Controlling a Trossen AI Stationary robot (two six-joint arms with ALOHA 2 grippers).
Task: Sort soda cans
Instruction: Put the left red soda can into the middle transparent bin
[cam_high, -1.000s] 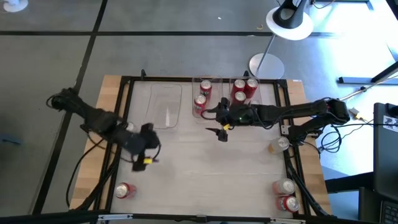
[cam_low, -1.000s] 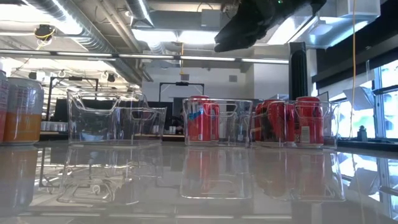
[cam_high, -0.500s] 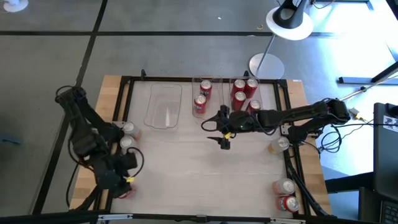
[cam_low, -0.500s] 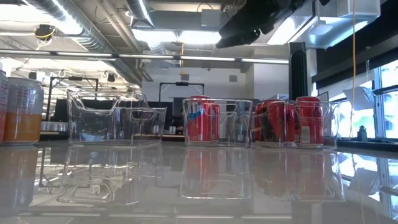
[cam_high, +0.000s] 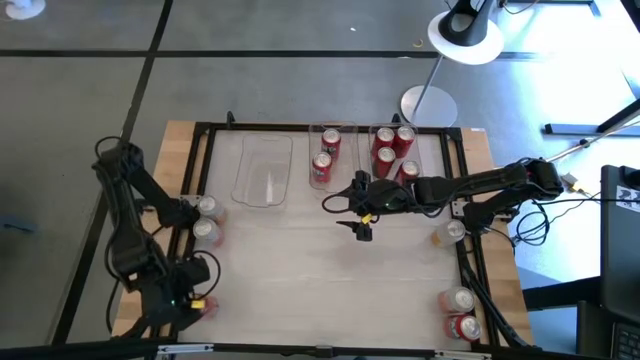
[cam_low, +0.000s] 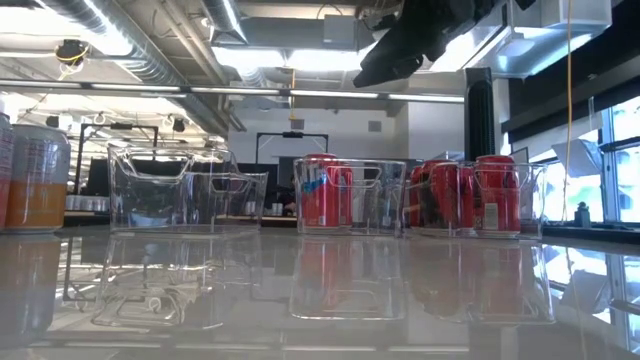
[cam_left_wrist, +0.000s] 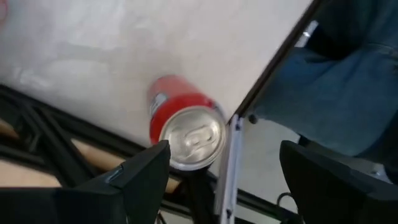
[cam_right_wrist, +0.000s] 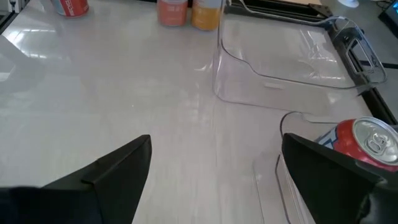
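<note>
Red soda can (cam_left_wrist: 184, 129) sits at the bench's near-left corner, left gripper (cam_high: 188, 297) above it, jaws apart. Looks like the pickup step; next it should drop and close. Right gripper (cam_high: 358, 208) waits mid-bench, jaws apart.

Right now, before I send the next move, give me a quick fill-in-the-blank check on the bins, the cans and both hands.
1. The leftmost clear bin holds ____ cans.
2. The left hand hovers over a single ____ can at the table's near left corner.
3. The right hand, holding nothing, has its fingers ____.
4. The middle bin holds ____ red cans.

Missing words: no; red; open; two
</note>
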